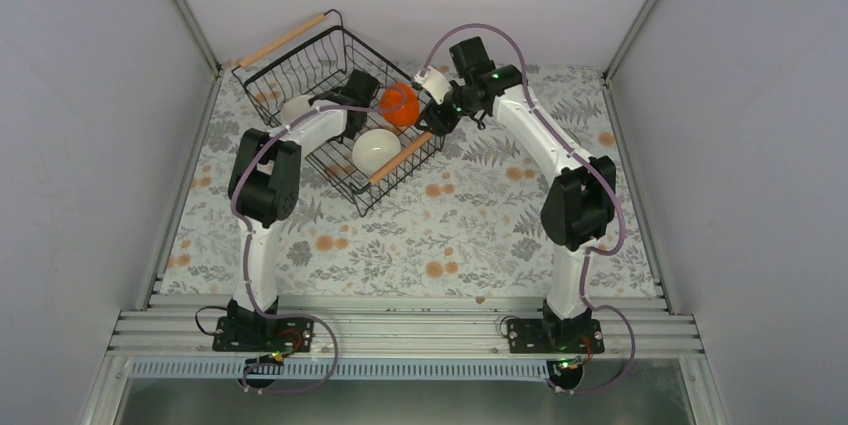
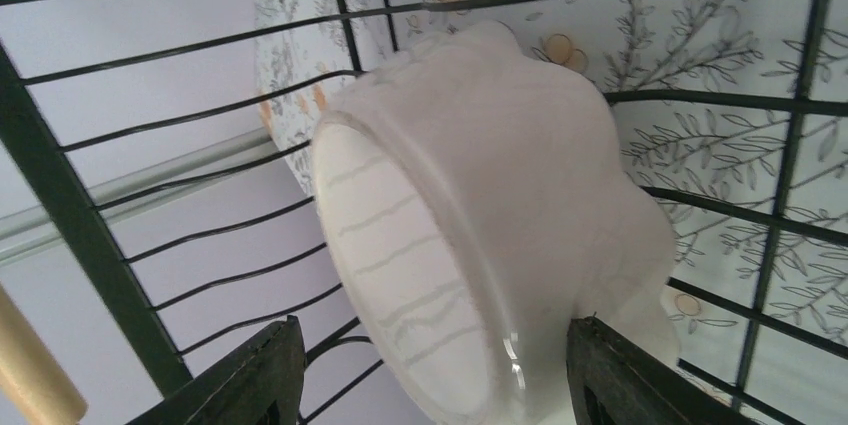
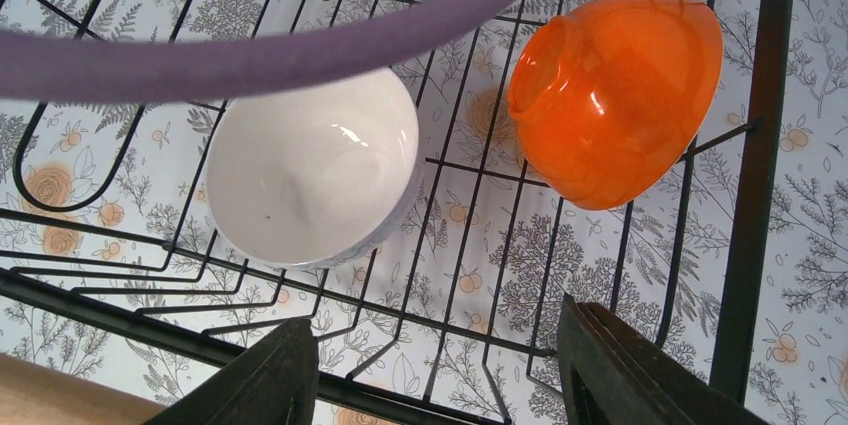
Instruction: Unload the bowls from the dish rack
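Observation:
The black wire dish rack (image 1: 268, 85) stands at the back left of the table. A scallop-edged white bowl (image 2: 500, 205) lies on its side in the rack (image 2: 62, 207), also seen from above (image 1: 295, 108). My left gripper (image 2: 435, 377) is open and straddles its lower rim: the right finger (image 2: 620, 375) touches the outer wall, the left finger (image 2: 250, 375) stands apart. An orange bowl (image 3: 615, 95) (image 1: 398, 105) lies tipped beside a plain white bowl (image 3: 310, 165) (image 1: 376, 150). My right gripper (image 3: 440, 365) (image 1: 440, 120) hovers open over the rack's near end (image 3: 755, 145), holding nothing.
A wooden rod handle (image 1: 283, 40) tops the rack's far end and another (image 1: 402, 157) its near end. The floral table cloth (image 1: 480, 225) spreads in front. Grey walls (image 1: 90, 145) close in both sides. A purple cable (image 3: 250, 55) crosses the right wrist view.

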Available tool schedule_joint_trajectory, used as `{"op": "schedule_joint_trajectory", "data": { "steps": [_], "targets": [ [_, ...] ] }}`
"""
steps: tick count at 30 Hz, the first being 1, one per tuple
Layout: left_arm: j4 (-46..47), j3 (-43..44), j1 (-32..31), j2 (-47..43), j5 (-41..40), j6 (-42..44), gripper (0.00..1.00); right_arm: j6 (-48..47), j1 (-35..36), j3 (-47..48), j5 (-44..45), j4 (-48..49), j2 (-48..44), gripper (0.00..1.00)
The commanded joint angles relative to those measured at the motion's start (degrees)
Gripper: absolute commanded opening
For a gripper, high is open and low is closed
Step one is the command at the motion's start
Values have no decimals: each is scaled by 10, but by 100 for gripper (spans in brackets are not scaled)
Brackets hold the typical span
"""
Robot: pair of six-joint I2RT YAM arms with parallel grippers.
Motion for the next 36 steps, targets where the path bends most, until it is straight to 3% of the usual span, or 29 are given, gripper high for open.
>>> {"op": "schedule_joint_trajectory", "data": {
  "steps": [1, 21, 36],
  "targets": [
    [-2, -25, 1, -22, -9, -14, 66, -10, 3, 20, -19, -17, 0, 58],
    [55, -106, -3, -28, 36, -38, 67, -7, 3, 28, -8, -24, 5, 59],
    [188, -192, -2, -34, -20, 6, 67, -6, 3, 12, -7, -14, 5, 59]
  ]
}}
